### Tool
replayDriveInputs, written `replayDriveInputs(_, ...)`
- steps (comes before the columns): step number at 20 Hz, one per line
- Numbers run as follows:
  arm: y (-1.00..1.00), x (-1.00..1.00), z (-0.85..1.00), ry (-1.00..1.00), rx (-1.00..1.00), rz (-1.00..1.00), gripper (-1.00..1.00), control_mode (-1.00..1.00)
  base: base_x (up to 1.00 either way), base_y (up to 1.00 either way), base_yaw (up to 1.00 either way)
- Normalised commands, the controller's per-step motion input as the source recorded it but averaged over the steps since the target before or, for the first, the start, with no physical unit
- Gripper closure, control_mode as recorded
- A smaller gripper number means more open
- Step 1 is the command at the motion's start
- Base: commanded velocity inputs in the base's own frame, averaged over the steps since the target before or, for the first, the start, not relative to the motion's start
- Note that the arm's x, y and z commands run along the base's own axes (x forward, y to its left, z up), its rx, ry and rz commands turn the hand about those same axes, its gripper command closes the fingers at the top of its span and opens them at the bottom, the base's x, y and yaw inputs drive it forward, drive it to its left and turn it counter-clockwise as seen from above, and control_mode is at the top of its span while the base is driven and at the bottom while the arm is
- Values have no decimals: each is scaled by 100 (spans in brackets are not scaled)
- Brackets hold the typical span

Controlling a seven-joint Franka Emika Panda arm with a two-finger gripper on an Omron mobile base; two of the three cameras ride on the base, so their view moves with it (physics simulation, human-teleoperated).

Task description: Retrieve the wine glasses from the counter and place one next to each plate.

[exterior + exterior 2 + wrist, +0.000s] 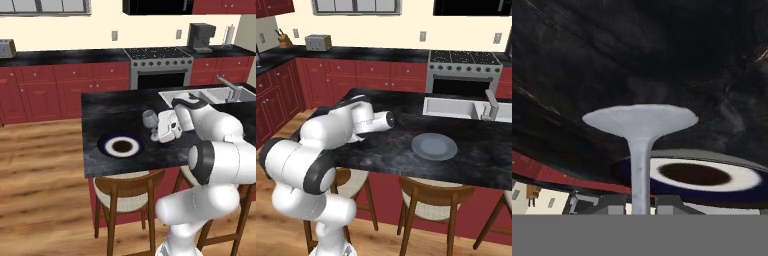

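Stem pinched in narrow jaws, wine glass (pixel 640 145) above island worktop (pixel 100 112).
Gripper (pixel 156 131) holds it just right of blue-rimmed plate (pixel 120 145); thin stem may slip or foot clip plate rim on lowering.

Black island worktop (pixel 107 112) bears blue-rimmed plate (pixel 121 146), grey plate (pixel 434 146)

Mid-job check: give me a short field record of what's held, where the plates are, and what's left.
held: wine glass, stem between the jaws of the gripper
glass position: over the island worktop, beside the blue-rimmed plate
glass contact with worktop: cannot tell
grey plate: on the same worktop, near the sink, no glass beside it
second glass: not located
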Motion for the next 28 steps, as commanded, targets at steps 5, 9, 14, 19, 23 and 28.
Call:
replayDriveInputs(5, 0, 5, -25, 0, 4, 3, 100, -100, 0, 0, 0)
replayDriveInputs(9, 0, 4, -39, 0, 0, 3, 100, -100, 0, 0, 0)
replayDriveInputs(14, 0, 13, -42, 0, 0, 1, 100, -100, 0, 0, 0)
replayDriveInputs(19, 0, -5, -50, 0, -1, 0, -100, -100, 0, 0, 0)
replayDriveInputs(23, -19, -18, -22, 0, 0, 0, -100, -100, 0, 0, 0)
replayDriveInputs(28, -23, -7, 0, 0, 0, 0, -100, -100, 0, 0, 0)
